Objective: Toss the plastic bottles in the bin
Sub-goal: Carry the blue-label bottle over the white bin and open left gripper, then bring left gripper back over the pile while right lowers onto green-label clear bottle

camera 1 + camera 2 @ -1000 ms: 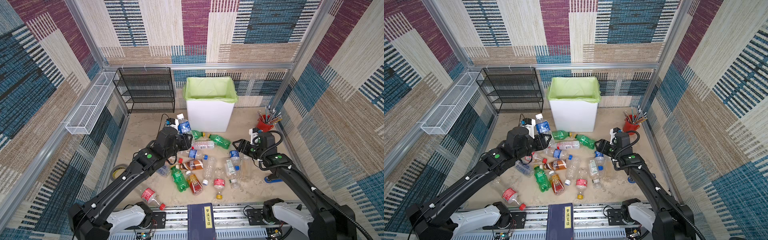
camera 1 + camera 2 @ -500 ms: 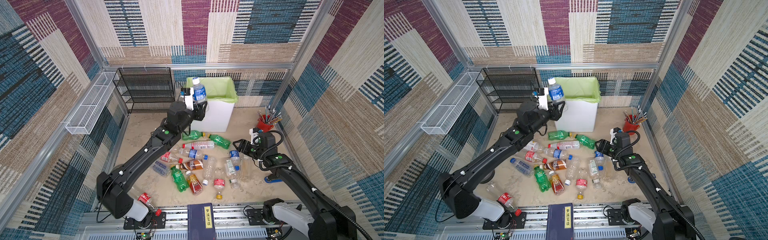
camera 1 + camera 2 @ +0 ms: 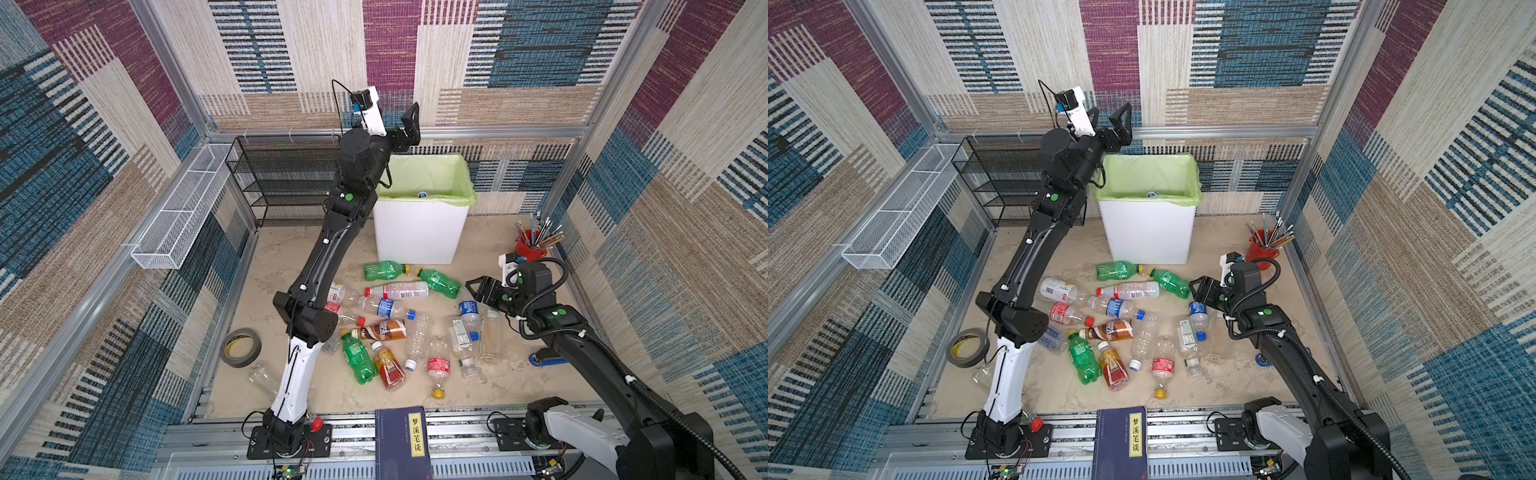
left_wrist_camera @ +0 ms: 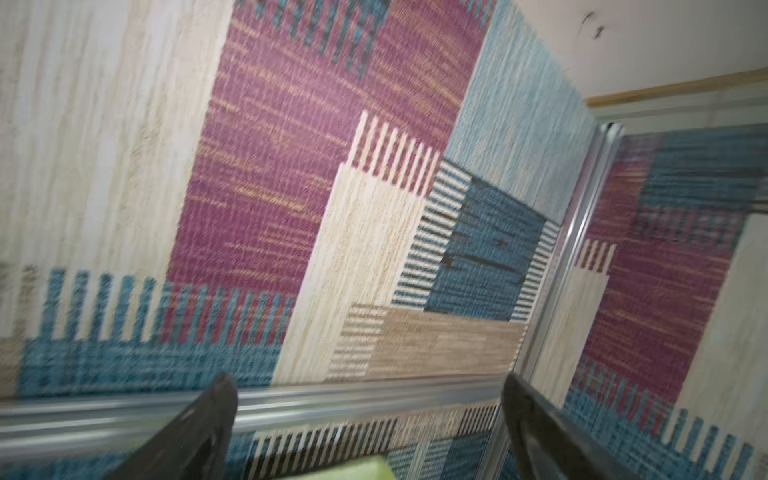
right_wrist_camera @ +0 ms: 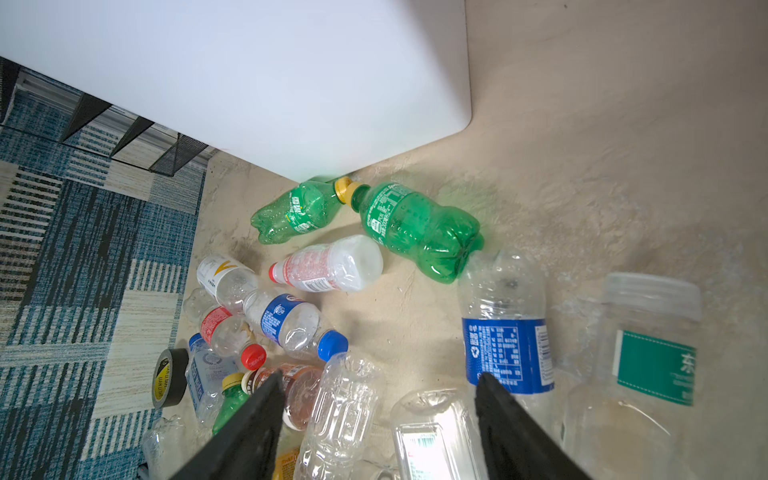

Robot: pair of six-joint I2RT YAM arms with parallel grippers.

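Our left gripper (image 3: 1108, 120) hangs wide open and empty over the bin's (image 3: 419, 232) far left corner, so we should lift clear. The right gripper (image 5: 380, 376) is open too. We'd square up on the blue-label bottle (image 5: 505, 353).

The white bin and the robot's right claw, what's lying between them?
A green bottle lies on its side between the bin and the right gripper. The right wrist view shows it clearest.

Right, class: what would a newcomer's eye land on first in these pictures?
The left end effector hangs high above the far left corner of the white bin, jaws wide and empty. Below, a litter of plastic bottles lies strewn on the floor in front of the bin.
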